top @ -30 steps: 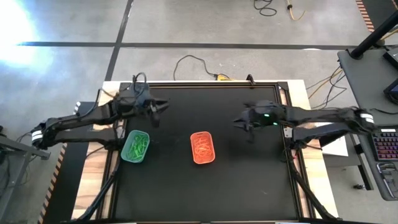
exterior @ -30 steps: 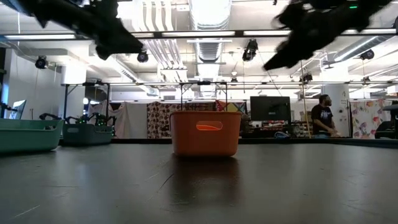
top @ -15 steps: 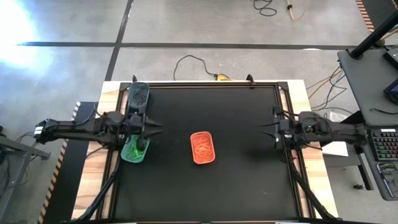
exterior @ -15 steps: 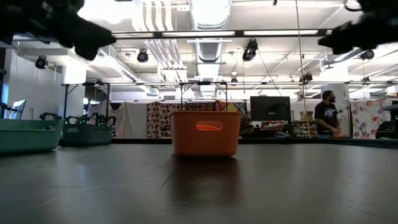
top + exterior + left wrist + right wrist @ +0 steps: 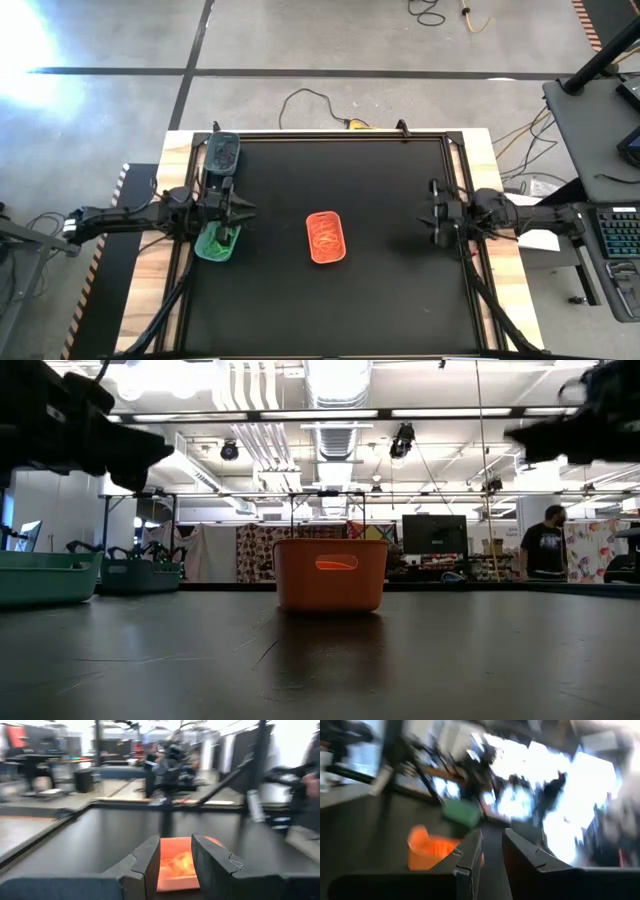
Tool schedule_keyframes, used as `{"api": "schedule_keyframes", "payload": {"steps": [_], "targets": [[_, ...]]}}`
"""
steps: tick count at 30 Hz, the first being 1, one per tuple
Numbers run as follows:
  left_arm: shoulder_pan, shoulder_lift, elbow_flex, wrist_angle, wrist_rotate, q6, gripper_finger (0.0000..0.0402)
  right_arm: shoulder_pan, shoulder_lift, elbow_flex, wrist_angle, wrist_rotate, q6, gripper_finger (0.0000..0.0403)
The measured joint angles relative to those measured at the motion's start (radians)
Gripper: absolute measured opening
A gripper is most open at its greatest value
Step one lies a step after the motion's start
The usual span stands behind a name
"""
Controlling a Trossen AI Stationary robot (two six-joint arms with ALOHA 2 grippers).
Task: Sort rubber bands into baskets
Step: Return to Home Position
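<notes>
Pretty bright room, lit from strip lights (image 5: 330, 412) overhead. In the high view there's a blown-out glare patch on the floor (image 5: 25, 35) at the far left. The black table (image 5: 390, 300) swallows most shadows. In the low view the left arm (image 5: 70, 435) and right arm (image 5: 590, 430) are just dark silhouettes against the ceiling. Both wrist views are smeared, and the right one is washed out by backlight.

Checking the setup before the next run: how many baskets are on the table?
3. The orange basket sits mid-table; the green basket lies near the left edge, partly under the left gripper; the dark grey basket is behind it, toward the far-left corner.
</notes>
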Motion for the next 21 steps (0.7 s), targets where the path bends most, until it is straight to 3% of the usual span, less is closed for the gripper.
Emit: {"api": "schedule_keyframes", "payload": {"steps": [4, 16, 18, 21], "targets": [[-0.005, -0.036, -0.001, -0.064, -0.109, 0.041, 0.0096, 0.000, -0.014, -0.003, -0.037, 0.087, 0.142, 0.0074], [-0.048, -0.088, -0.001, -0.180, -0.099, 0.052, 0.0096, 0.000, -0.008, -0.004, -0.039, 0.087, 0.137, 0.0076], [-0.048, -0.079, -0.001, -0.206, -0.100, 0.051, 0.0096, 0.003, -0.004, -0.004, -0.038, 0.082, 0.252, 0.0073], [-0.048, -0.057, 0.000, -0.206, -0.104, 0.050, 0.0096, 0.012, 0.017, -0.004, -0.038, 0.080, 0.552, 0.0068]]}}
